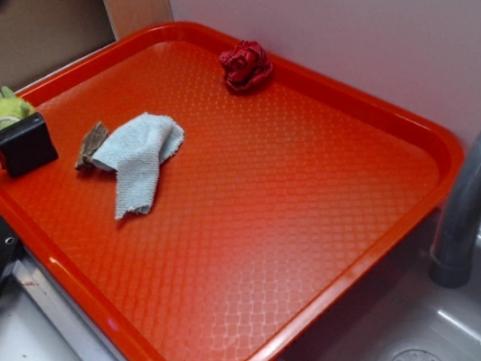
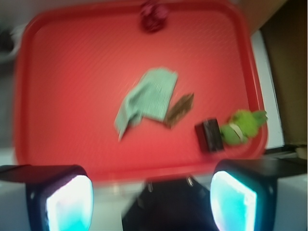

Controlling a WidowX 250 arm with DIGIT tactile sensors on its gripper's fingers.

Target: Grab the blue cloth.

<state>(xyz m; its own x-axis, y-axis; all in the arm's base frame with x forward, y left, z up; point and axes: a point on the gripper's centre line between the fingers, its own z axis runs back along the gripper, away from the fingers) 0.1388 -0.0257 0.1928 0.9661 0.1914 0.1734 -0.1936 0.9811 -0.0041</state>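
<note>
Though my wrist view was blurred, the gripper seemingly stood spread, empty, short of the tray; the blue cloth (frayed, terry-like) lay crumpled beside a brown scrap.

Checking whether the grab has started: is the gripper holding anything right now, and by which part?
Nothing is held. The gripper is open and empty, well above the tray; the blue cloth lies crumpled there, untouched.
</note>
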